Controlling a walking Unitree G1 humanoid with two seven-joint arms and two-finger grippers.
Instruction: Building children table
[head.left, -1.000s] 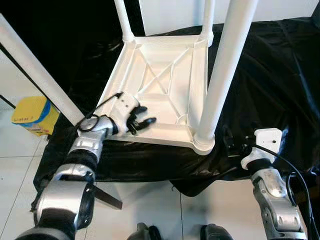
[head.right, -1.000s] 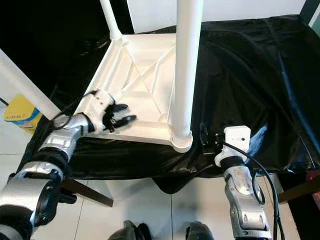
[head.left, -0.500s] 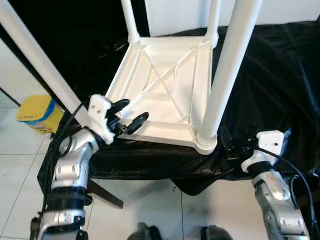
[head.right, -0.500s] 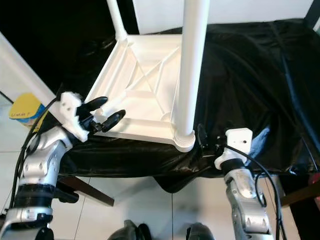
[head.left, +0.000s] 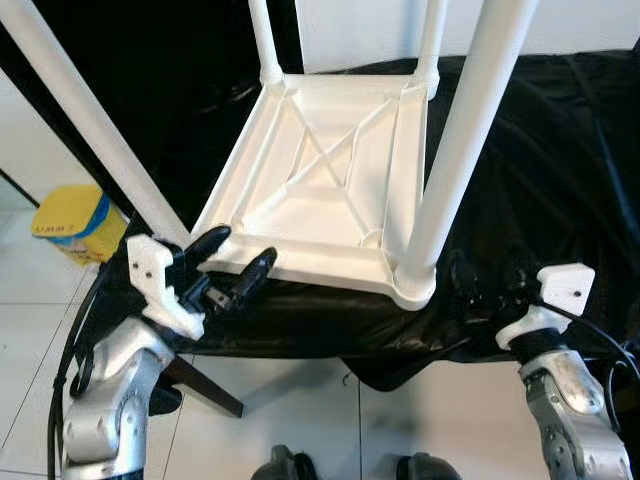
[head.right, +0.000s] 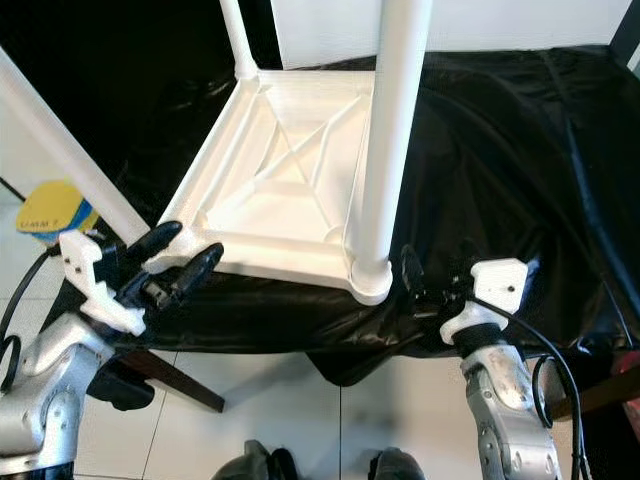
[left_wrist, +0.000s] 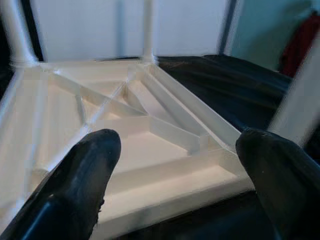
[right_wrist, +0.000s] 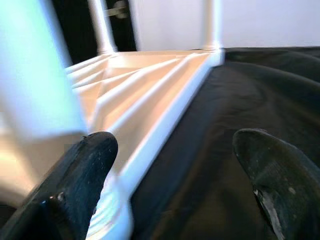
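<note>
The upside-down table (head.left: 330, 190) sits just ahead of your left gripper (head.left: 232, 265), which is wide open and empty. Bump a leg (head.left: 462, 150) and the table could tip over.

One upturned white plastic tabletop (head.left: 330, 170); four white cylindrical legs (head.left: 465, 140); one black glossy cloth (head.left: 560, 160); one yellow-and-blue container (head.left: 75, 222); two black-fingered grippers (head.left: 232, 268).

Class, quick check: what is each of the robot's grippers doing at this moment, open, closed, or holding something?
Left gripper: open, empty, at the near edge of the upturned white table.
Right gripper: open, empty, beside the table's near right leg.
</note>
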